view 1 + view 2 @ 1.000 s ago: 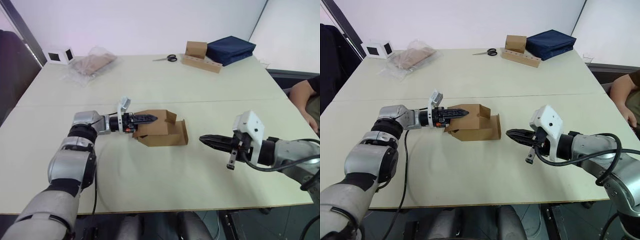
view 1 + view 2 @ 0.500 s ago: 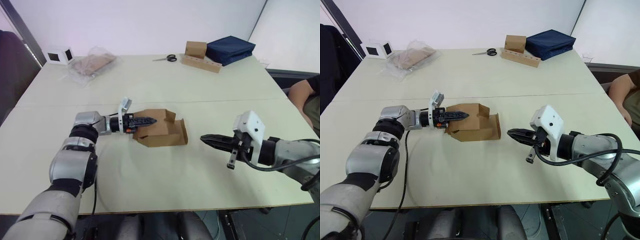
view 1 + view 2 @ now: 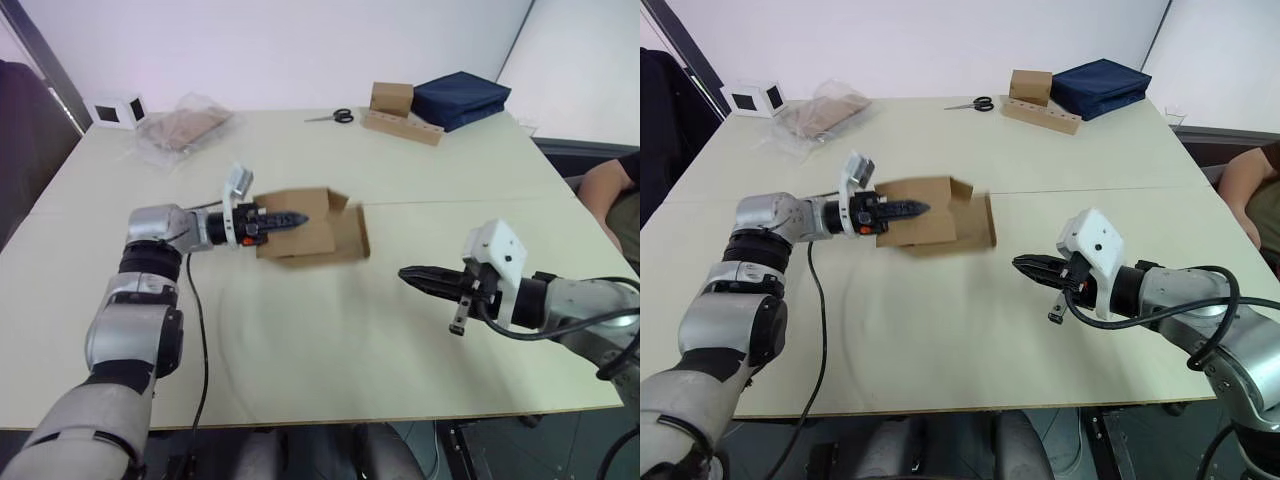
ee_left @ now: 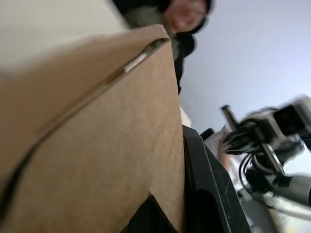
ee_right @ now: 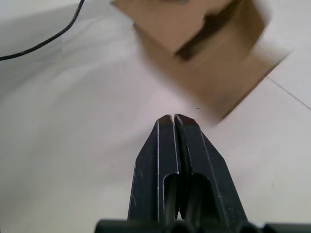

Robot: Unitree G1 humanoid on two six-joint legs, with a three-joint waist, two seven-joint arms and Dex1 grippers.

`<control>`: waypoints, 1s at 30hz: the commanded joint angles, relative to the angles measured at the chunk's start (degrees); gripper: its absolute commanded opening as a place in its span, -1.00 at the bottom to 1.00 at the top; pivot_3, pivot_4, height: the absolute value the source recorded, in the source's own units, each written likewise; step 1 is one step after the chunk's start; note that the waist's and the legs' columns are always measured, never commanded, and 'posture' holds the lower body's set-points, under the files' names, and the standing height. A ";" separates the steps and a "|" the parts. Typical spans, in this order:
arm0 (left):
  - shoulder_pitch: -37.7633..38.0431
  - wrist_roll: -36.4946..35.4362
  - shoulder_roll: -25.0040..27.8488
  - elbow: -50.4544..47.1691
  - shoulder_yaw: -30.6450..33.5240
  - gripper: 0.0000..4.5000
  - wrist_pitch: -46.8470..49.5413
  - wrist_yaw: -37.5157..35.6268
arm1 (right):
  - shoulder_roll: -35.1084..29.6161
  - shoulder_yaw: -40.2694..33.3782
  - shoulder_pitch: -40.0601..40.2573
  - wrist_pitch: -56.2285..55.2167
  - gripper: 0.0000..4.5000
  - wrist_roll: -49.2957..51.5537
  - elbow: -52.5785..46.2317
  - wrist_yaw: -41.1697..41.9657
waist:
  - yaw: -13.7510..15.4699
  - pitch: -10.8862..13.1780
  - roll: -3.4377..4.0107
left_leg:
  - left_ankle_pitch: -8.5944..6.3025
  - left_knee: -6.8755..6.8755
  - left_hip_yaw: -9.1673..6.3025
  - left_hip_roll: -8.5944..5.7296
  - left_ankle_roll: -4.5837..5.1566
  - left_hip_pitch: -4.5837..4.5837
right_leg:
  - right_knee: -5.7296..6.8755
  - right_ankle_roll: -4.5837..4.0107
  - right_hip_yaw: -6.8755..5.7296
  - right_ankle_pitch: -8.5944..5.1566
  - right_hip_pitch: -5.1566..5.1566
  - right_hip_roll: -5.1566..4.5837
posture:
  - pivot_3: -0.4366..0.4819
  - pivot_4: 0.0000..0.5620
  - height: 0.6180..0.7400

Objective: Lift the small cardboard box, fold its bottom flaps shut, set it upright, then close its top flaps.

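The small cardboard box (image 3: 312,230) is plain brown and hangs tilted just above the table (image 3: 300,380), left of centre. My left gripper (image 3: 296,217) is shut on its near left wall, one black finger (image 4: 206,187) lying against the cardboard (image 4: 97,145). Loose flaps (image 3: 354,232) stand open on the box's right side; I cannot tell top flaps from bottom flaps. My right gripper (image 3: 408,277) is shut on nothing, low over the table a hand's width right of the box (image 5: 209,58), fingertips (image 5: 166,121) pointing at it.
At the table's back stand a cube-like cardboard box (image 3: 392,98) with a long strip (image 3: 403,128), scissors (image 3: 335,117), a navy bag (image 3: 460,98), a plastic bag (image 3: 185,128) and a small white box (image 3: 118,110). A person's arm (image 3: 605,195) rests at the right edge.
My left gripper has shut on the box wall and carried the box up. The right arm has stayed in place.
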 commanded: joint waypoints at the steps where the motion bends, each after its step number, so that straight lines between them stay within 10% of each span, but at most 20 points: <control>1: 5.38 -5.38 0.39 -17.27 2.31 -0.99 -0.16 2.55 | 2.95 -2.83 -4.27 -0.43 -1.00 2.54 1.71 -2.86 | 0.05 -0.02 0.03 | 0.03 -0.01 -0.01 0.00 -0.06 0.00 | -0.01 0.00 0.00 0.00 -0.01 0.01 | -0.05 -0.47 1.00; 16: 14.99 -13.25 0.36 -33.57 2.83 -0.99 -3.35 10.06 | 14.82 5.71 -24.87 -4.95 -1.00 -1.73 16.81 -7.91 | 0.06 -0.02 0.03 | 0.08 -0.02 -0.03 0.00 -0.14 0.03 | 0.05 -0.01 -0.04 0.01 0.00 0.04 | -0.05 -0.47 1.00; 30: 14.79 -17.27 1.18 -32.93 2.89 -0.99 -2.41 13.65 | 20.64 12.86 -25.62 -7.00 -1.00 -5.92 16.62 -4.30 | 0.03 -0.02 0.04 | 0.08 -0.03 -0.04 -0.01 -0.14 0.00 | 0.03 -0.01 -0.04 0.01 -0.04 0.03 | -0.05 -0.47 1.00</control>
